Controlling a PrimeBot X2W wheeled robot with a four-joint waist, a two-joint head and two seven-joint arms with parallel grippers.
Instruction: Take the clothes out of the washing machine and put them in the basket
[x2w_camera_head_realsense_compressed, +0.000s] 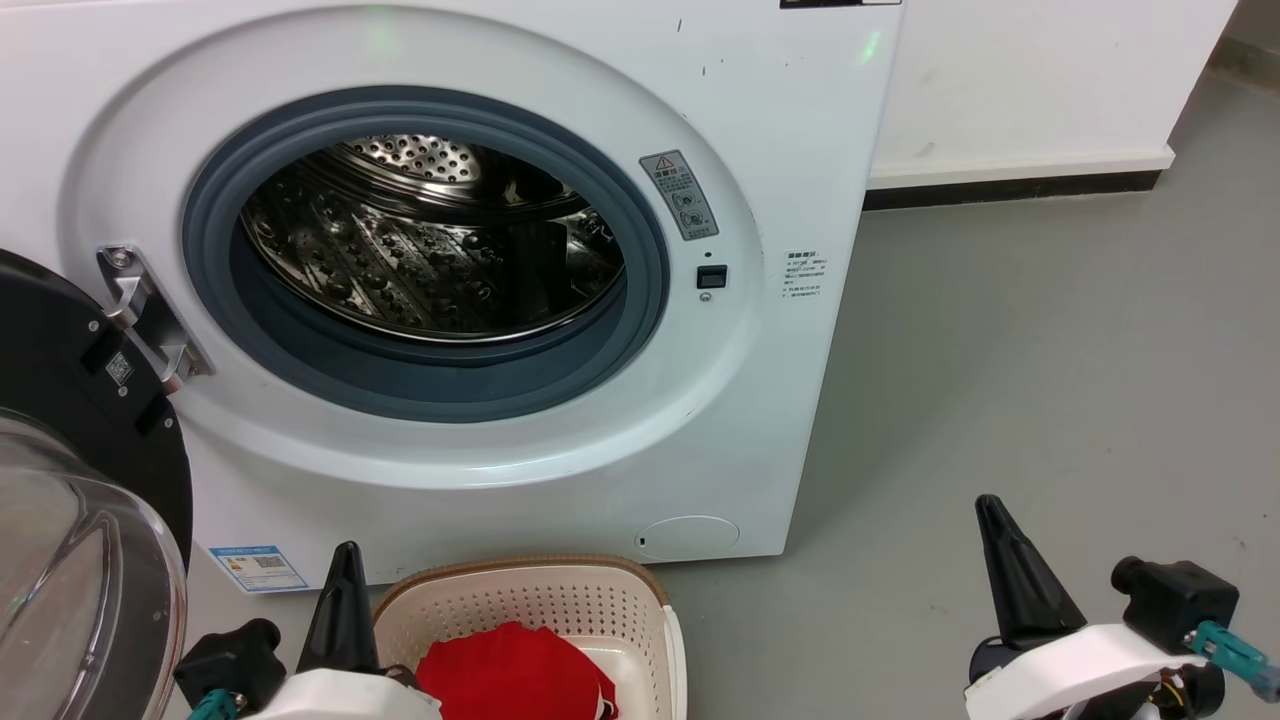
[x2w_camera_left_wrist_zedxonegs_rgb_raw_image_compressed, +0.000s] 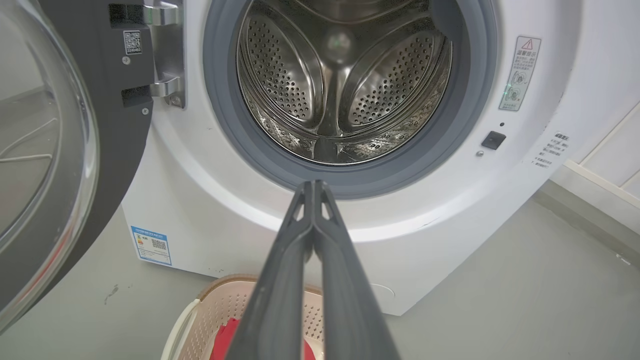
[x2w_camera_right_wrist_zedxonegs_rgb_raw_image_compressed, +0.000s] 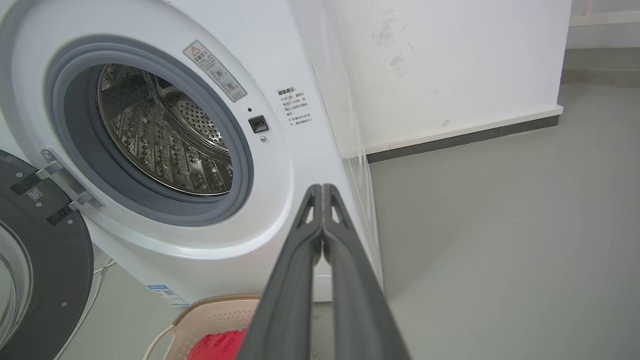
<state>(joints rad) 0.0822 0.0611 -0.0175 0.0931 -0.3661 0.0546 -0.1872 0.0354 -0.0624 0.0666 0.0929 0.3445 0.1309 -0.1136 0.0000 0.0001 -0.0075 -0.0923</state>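
1. The clothes (x2w_camera_head_realsense_compressed: 515, 670) are a red bundle lying inside the basket (x2w_camera_head_realsense_compressed: 520, 572), at the bottom of your head view. Nothing is gripping them.
2. The basket sits on the floor (x2w_camera_head_realsense_compressed: 1050, 400) right in front of the washing machine (x2w_camera_head_realsense_compressed: 800, 150), below the round opening. The drum (x2w_camera_head_realsense_compressed: 420, 260) shows shiny perforated steel in all three cameras.
3. Your left gripper (x2w_camera_head_realsense_compressed: 347, 556) is at the lower left, fingers pointing up toward the washing machine. In the head view it lines up with the basket's left rim, and I can't tell if it touches.
4. That gripper is pinched closed, fingertips pressed together with nothing between them. In its wrist view the tips sit right at the lower edge of the grey door seal (x2w_camera_left_wrist_zedxonegs_rgb_raw_image_compressed: 350, 180).
5. Your right gripper (x2w_camera_head_realsense_compressed: 990, 512) is at the lower right over the floor, well apart from the basket and off to the right of the washing machine. Its fingers point up too.
6. It's closed the same way, tips meeting and holding nothing. Its wrist view looks along the fingers toward the washing machine's front right corner.
7. The door (x2w_camera_head_realsense_compressed: 60, 500) hangs swung open on the left, black rim and clear glass bowl facing you.
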